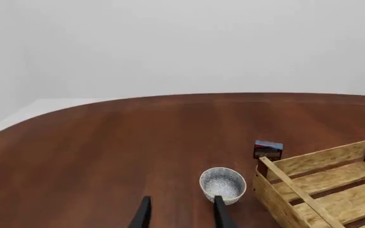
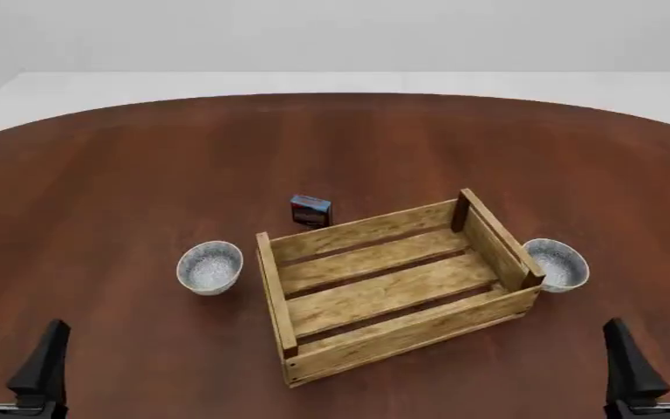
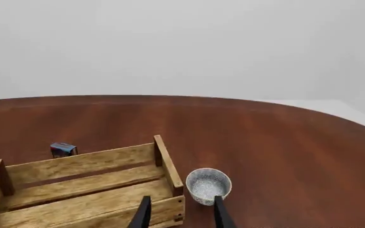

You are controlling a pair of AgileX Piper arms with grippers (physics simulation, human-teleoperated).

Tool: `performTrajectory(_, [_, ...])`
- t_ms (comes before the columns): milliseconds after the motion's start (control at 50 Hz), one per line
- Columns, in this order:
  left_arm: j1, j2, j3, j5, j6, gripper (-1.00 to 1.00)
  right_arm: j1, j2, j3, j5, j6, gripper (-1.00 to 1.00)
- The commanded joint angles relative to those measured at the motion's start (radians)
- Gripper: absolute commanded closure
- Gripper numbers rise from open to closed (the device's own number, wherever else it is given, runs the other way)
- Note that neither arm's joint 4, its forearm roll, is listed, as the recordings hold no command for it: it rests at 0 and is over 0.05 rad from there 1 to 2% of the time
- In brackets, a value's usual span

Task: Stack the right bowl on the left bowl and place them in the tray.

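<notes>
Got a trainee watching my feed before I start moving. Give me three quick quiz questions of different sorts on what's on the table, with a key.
1. True or false: a bowl already lies inside the tray.
2. Multiple choice: the small dark box stands A) inside the tray, B) beyond the tray's far side, C) against the right bowl.
3. Fill in: the left bowl sits on the tray's ___ side in the front view.

Key: 1 false, both bowls stand on the table outside it. 2 B. 3 left.

The left gripper and right gripper are both open, holding nothing.
</notes>
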Motion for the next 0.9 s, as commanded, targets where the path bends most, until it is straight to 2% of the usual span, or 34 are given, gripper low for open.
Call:
performTrajectory(20, [-0.008, 0.016, -0.001, -0.009, -0.009, -1.00, 0.011, 0.012, 0.000, 0.013, -0.007, -1.00])
performTrajectory(160, [-0.009, 0.032, 0.000, -0.014, -0.003, -1.00, 0.013, 0.069, -0.017, 0.007, 0.021, -1.00])
performTrajectory(220, [-0.012, 0.038, 0.000, -0.018, -0.006, -1.00, 0.036, 0.168, -0.027, -0.037, 0.023, -1.00])
performTrajectory(240, [-0.013, 0.044, 0.000, -0.023, -0.004, -1.00, 0.039, 0.216, -0.031, -0.058, 0.041, -1.00])
performTrajectory(280, [-0.012, 0.050, 0.000, -0.028, -0.001, -1.00, 0.004, 0.350, -0.040, -0.118, 0.036, -1.00])
performTrajectory(320, [-0.015, 0.050, 0.000, -0.028, 0.000, -1.00, 0.051, 0.344, -0.059, -0.100, 0.048, -1.00])
performTrajectory(360, [-0.023, 0.060, 0.000, -0.039, -0.009, -1.00, 0.037, 0.406, -0.083, -0.117, 0.083, -1.00])
performTrajectory(420, [-0.027, 0.078, 0.001, -0.053, -0.008, -1.00, 0.027, 0.433, -0.119, -0.092, 0.044, -1.00])
performTrajectory(500, [-0.034, 0.080, 0.000, -0.052, -0.006, -1.00, 0.028, 0.450, -0.161, -0.052, 0.021, -1.00])
performTrajectory(540, [-0.032, 0.085, 0.000, -0.055, -0.003, -1.00, 0.014, 0.489, -0.191, -0.040, -0.017, -1.00])
performTrajectory(640, [-0.029, 0.080, 0.000, -0.051, -0.006, -1.00, -0.003, 0.519, -0.263, 0.016, -0.026, -1.00])
performTrajectory(700, [-0.028, 0.077, -0.001, -0.048, -0.009, -1.00, -0.033, 0.592, -0.333, 0.046, -0.065, -1.00])
performTrajectory(780, [-0.021, 0.084, -0.001, -0.052, -0.001, -1.00, -0.058, 0.617, -0.375, 0.066, -0.102, -1.00])
performTrajectory(820, [-0.011, 0.089, -0.001, -0.055, -0.007, -1.00, -0.034, 0.662, -0.405, 0.087, -0.077, -1.00])
performTrajectory(900, [-0.017, 0.054, -0.004, -0.026, -0.007, -1.00, -0.063, 0.726, -0.448, 0.083, -0.090, -1.00])
